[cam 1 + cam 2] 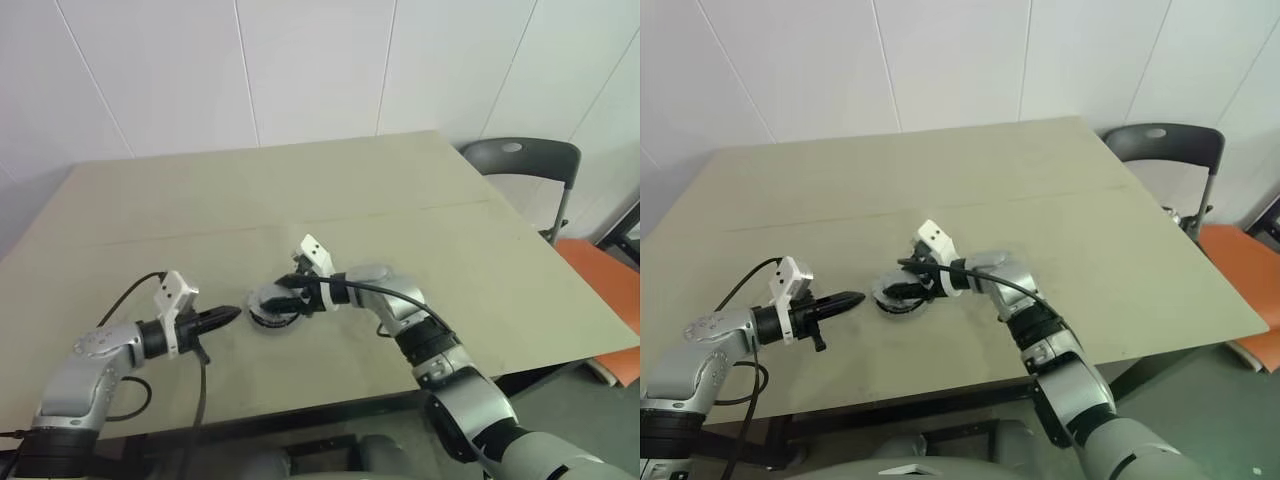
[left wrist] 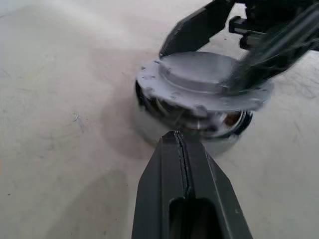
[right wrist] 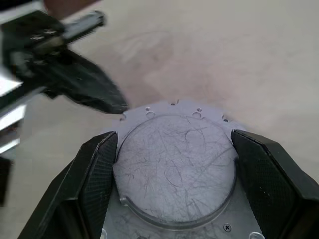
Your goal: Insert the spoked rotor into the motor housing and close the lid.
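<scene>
Right gripper pinches the lid, its two black fingers spread wide and pressed against opposite edges of the raised round centre of that pale grey disc. In the left wrist view the lid sits tilted over the motor housing: one side rides higher, and through the gap beneath it show a silver rim and a glimpse of copper-brown winding. Whether the lid touches the housing on its lower side cannot be told. The spoked rotor cannot be made out under the lid.

Left gripper has its fingers pressed together into one dark point, holding nothing. From the head camera it lies at about nine o'clock of the housing, just beside it and aimed at it, with a narrow strip of bare table between tip and rim. In the right wrist view that same closed tip hangs just off the scalloped edge of the lid.

Both sit on a pale beige table, toward its near edge. A dark grey chair stands off the table's far corner at about two o'clock, against the white wall panels.
</scene>
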You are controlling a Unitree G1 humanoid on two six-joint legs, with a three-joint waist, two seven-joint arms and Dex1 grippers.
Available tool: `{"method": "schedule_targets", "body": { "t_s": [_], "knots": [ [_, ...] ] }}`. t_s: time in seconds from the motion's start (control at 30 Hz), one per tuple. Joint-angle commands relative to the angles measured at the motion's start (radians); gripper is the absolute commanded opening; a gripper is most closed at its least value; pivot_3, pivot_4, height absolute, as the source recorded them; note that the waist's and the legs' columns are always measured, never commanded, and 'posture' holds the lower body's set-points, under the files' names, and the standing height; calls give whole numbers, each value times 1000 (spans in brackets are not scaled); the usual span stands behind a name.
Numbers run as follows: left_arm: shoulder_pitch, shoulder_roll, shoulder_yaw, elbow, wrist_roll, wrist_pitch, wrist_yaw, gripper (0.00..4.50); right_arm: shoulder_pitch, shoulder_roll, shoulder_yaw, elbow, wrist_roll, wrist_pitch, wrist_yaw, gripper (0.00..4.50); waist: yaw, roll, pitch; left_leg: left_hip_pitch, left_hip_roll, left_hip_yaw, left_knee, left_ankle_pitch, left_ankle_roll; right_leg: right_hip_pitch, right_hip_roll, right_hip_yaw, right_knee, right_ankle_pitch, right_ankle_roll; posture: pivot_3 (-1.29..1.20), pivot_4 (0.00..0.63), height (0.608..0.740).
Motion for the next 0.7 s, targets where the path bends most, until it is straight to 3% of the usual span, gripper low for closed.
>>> {"method": "schedule_targets", "body": {
  "t_s": [0.03,0.33,0.7],
  "knots": [
    [-15,9,-1,-13,3,-4,1,0,7,-13,22,-43,-6,-50,8,3286,0,0,0,-2,0,0,0,0,0,-2,0,0,0,0,0,0,0,740],
    [-10,13,4,-4,2,-16,-5,0,17,-2,51,-33,-79,-204,-94,3286,0,0,0,-8,0,0,2,0,0,-8,0,0,1,1,-1,0,0,740],
    [-6,15,8,7,3,-28,-14,0,18,-51,138,-30,-149,-203,-65,3286,1,0,0,-7,0,0,3,0,0,-7,0,0,2,1,-1,0,0,740]
  ]
}}
